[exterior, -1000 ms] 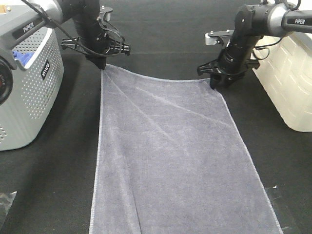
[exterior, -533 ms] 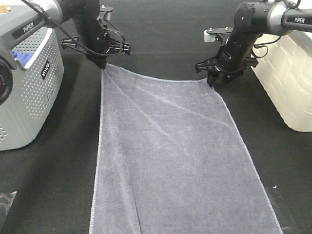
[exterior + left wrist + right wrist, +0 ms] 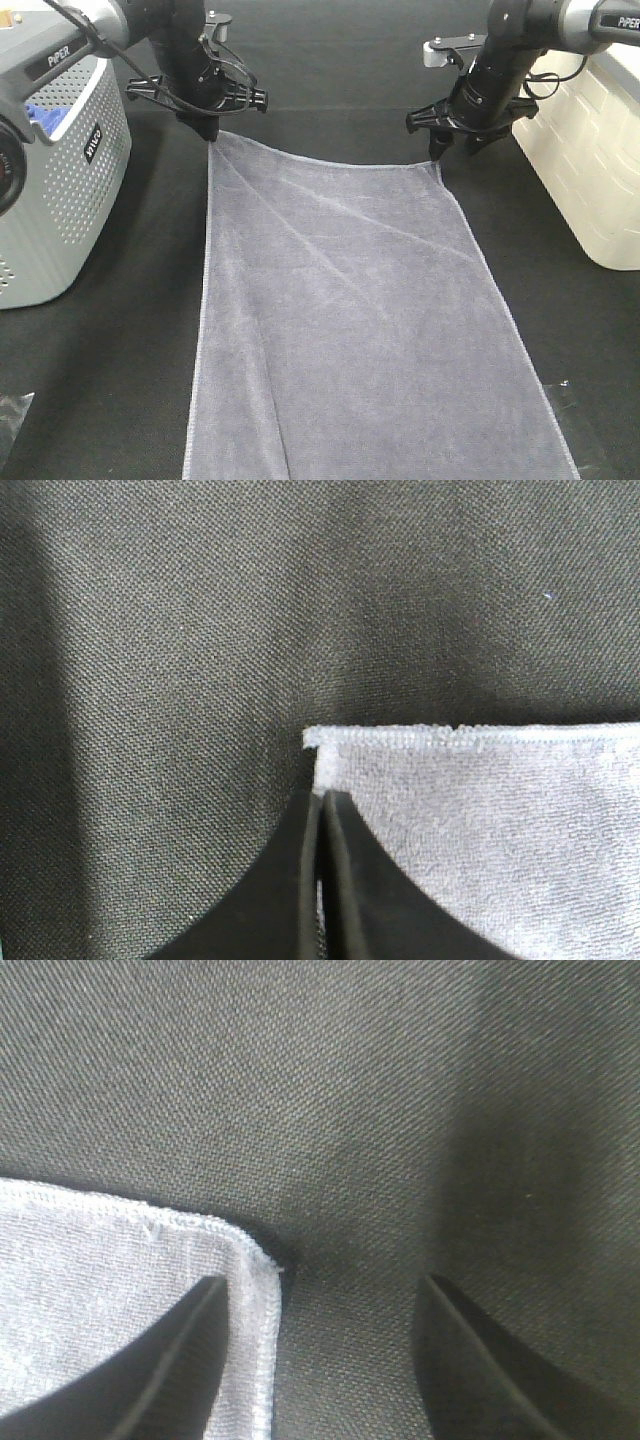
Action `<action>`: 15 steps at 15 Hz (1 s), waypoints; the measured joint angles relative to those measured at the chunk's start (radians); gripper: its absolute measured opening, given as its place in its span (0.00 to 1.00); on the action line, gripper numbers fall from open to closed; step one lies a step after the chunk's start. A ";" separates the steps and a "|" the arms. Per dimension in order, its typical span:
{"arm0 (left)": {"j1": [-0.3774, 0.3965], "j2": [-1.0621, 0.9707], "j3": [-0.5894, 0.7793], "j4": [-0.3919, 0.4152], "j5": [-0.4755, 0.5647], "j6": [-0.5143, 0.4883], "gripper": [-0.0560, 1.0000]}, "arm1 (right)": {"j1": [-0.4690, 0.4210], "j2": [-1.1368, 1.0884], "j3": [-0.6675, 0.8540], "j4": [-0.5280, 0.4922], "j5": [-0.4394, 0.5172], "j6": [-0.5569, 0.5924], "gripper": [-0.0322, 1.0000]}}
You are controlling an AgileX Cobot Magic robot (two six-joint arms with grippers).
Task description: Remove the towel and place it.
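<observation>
The grey-lavender towel [image 3: 350,320] lies spread flat on the black table, running from the far middle to the near edge. My left gripper [image 3: 210,132] is at its far left corner, with the fingers pressed together on the hem. In the left wrist view the left gripper [image 3: 322,815] pinches the towel [image 3: 500,810] near that corner. My right gripper [image 3: 455,150] hovers open just above the far right corner. In the right wrist view the right gripper [image 3: 320,1305] has spread fingers, and the towel [image 3: 110,1270] corner lies free below them.
A grey perforated basket [image 3: 60,200] holding a bright blue cloth [image 3: 45,115] stands at the left. A white brick-patterned bin [image 3: 590,170] stands at the right. A scrap of clear plastic [image 3: 10,418] lies at the near left edge.
The right gripper opened wider and rose slightly away from the towel's far right corner. The left gripper has kept its place and its grip.
</observation>
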 joint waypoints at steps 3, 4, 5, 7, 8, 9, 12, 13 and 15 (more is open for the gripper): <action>0.000 0.000 0.000 0.000 0.000 0.000 0.05 | 0.000 0.049 0.000 0.000 -0.010 0.000 0.55; 0.000 0.000 0.000 0.000 0.000 0.000 0.05 | 0.000 0.059 0.000 0.000 -0.013 0.000 0.54; 0.000 0.000 0.000 0.000 0.000 0.000 0.05 | 0.000 0.059 0.000 0.000 -0.013 0.000 0.54; 0.000 0.000 0.000 0.000 0.000 0.000 0.05 | 0.000 0.066 -0.004 -0.001 -0.015 0.000 0.51; 0.000 0.000 0.000 0.000 0.000 0.000 0.05 | 0.000 0.066 -0.004 -0.001 -0.015 0.000 0.46; 0.000 0.000 0.000 0.000 0.000 0.000 0.05 | 0.004 0.066 -0.004 0.009 -0.015 -0.001 0.30; 0.000 0.000 0.000 0.000 0.000 0.000 0.05 | 0.006 0.062 -0.004 0.012 -0.013 -0.003 0.03; 0.000 0.000 0.000 0.000 0.000 0.000 0.05 | 0.004 0.058 -0.004 0.002 -0.009 -0.005 0.03; 0.000 0.000 0.000 -0.001 -0.001 0.001 0.05 | 0.003 0.039 -0.001 -0.024 0.012 -0.006 0.03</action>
